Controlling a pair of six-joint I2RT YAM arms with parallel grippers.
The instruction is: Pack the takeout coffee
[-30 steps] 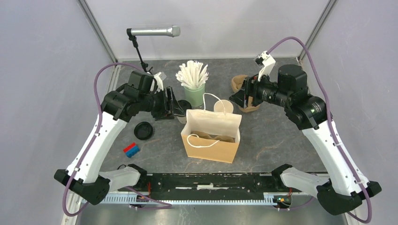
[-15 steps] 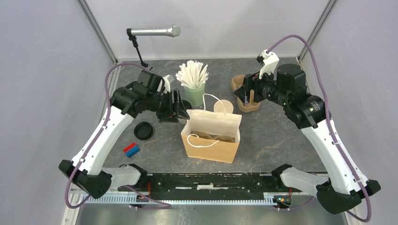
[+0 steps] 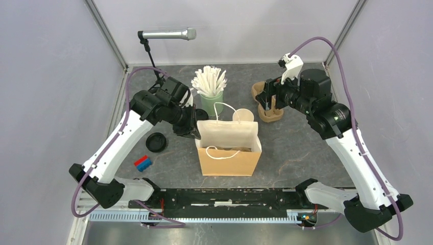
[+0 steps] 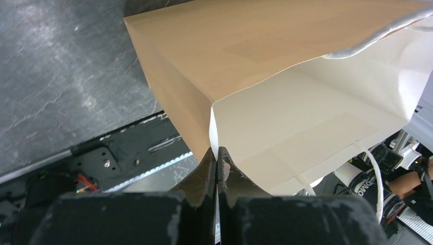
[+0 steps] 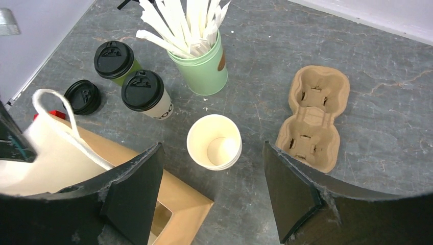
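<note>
Two lidded coffees [image 5: 146,95] stand near the bag [image 3: 228,155] the left tool [image 4: 216,151] pinches.

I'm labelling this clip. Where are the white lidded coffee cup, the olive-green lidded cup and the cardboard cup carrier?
white lidded coffee cup [image 5: 142,90]: right wrist view, on its black lid.
olive-green lidded cup [image 5: 113,52]: right wrist view, on its black lid.
cardboard cup carrier [image 5: 312,116]: right wrist view, on its middle ridge.

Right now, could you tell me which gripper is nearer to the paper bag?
Left. The left gripper is shut on the paper bag at its rim; the right gripper hangs open, clear of it, back by the cup carrier.
</note>
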